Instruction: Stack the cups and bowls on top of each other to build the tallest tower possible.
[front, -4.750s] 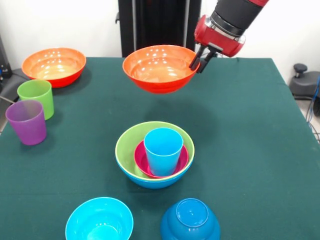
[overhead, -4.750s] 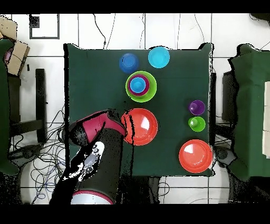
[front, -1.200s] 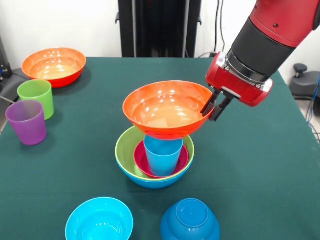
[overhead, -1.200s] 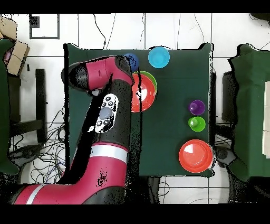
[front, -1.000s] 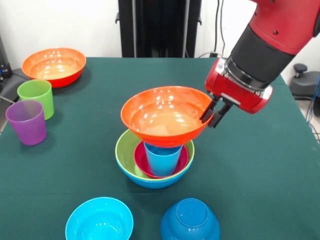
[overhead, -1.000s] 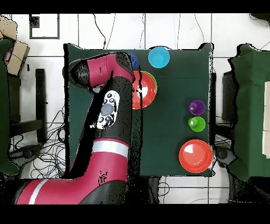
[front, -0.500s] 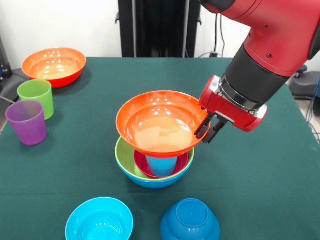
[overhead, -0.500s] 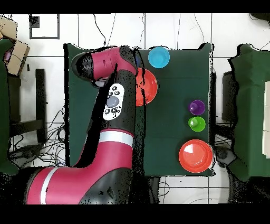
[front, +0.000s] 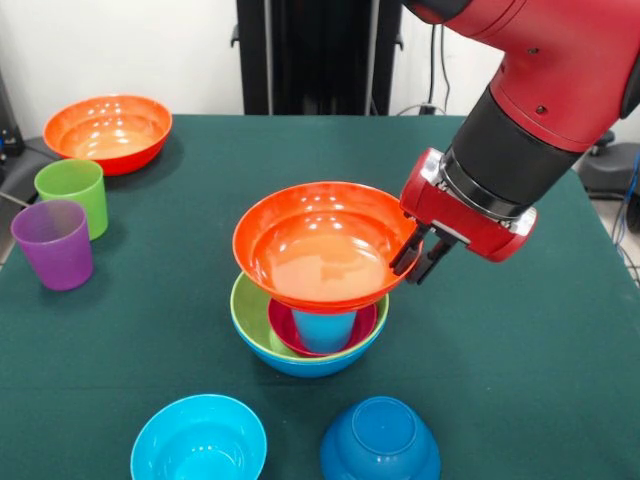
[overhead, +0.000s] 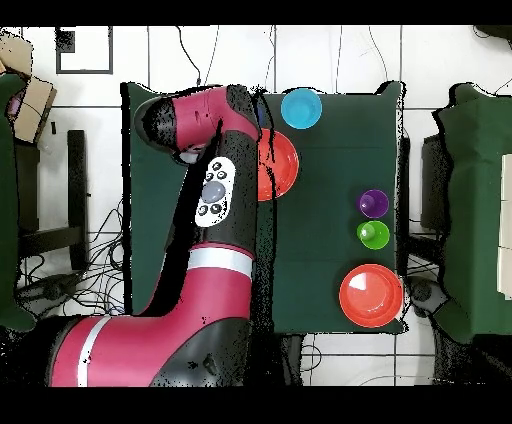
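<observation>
My gripper (front: 412, 259) is shut on the right rim of a large orange bowl (front: 315, 245), holding it upright right over the tower. The tower is a blue bowl (front: 300, 365) with a lime green bowl (front: 243, 305), a magenta bowl (front: 362, 322) and a light blue cup (front: 325, 330) nested inside. The orange bowl covers the cup's top; I cannot tell whether they touch. In the overhead view the orange bowl (overhead: 282, 165) shows beside the arm, which hides the gripper.
A second orange bowl (front: 107, 130) sits at the far left corner, with a lime green cup (front: 72, 190) and a purple cup (front: 52, 243) in front of it. A cyan bowl (front: 198, 440) and an upturned dark blue bowl (front: 380, 440) lie near the front edge.
The gripper carried the orange bowl from the far side of the table to above the tower. In the last half second it barely moved.
</observation>
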